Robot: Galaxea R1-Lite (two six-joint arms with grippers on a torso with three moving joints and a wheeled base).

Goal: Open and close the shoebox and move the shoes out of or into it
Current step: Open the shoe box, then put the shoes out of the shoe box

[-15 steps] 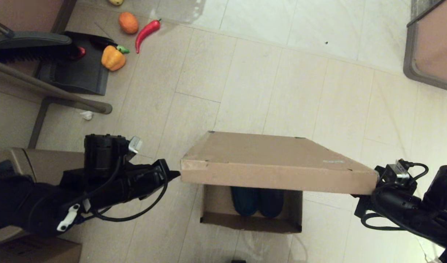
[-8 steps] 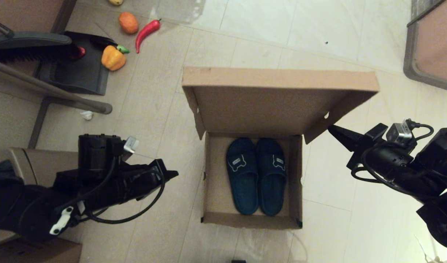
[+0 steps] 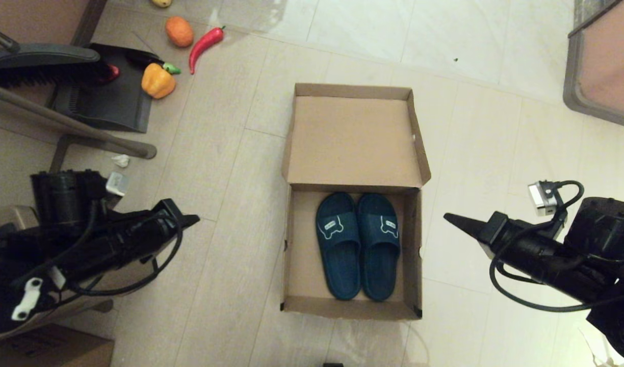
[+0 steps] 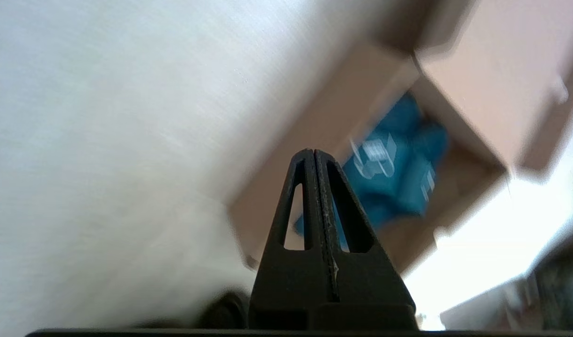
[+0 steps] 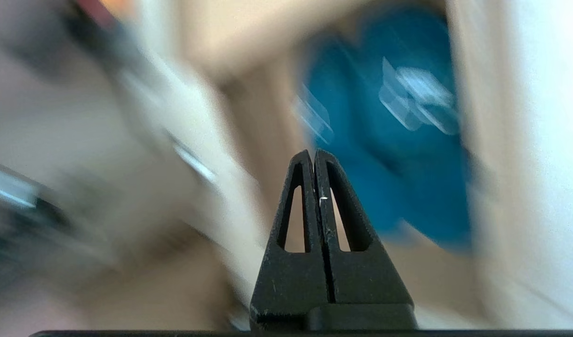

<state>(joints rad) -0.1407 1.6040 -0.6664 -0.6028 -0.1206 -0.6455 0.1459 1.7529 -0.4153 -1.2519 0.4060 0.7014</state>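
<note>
Shoebox (image 3: 353,255): sits on the tiled floor (image 3: 495,127) straight ahead of the robot, between the two arms, its short near wall toward the robot.
Lid (image 3: 354,140): thrown fully back from the far edge of the box and lying flat on the floor, inner face up; this leaves the whole interior open from above, which I judge is what a reach for the shoes needs.
Shoes (image 3: 358,244): both lie inside the shoebox, side by side and touching, soles down, straps toward the far wall, heels toward the near wall. They sit nearer the right wall, leaving a bare strip of cardboard along the left wall.
Other contents: nothing else shows in the box.
Left gripper (image 3: 192,220): off the box's left side, apart from its left wall, over bare floor, pointing toward the box; the left wrist view shows its two fingers pressed together with nothing between them (image 4: 312,157).
Right gripper (image 3: 449,218): just off the box's right wall, not touching it, tip aimed at the box; in the right wrist view its fingers also meet, holding nothing (image 5: 313,157).
Why so placed: the arms flank the box at about mid-length, a fair stance for going in after a shoe each.
Stage: box open, shoes not yet lifted.
Next need: the fingers must part before they can take a strap.
Risk: the shoes lie close together, so a grip on one may drag the other.
</note>
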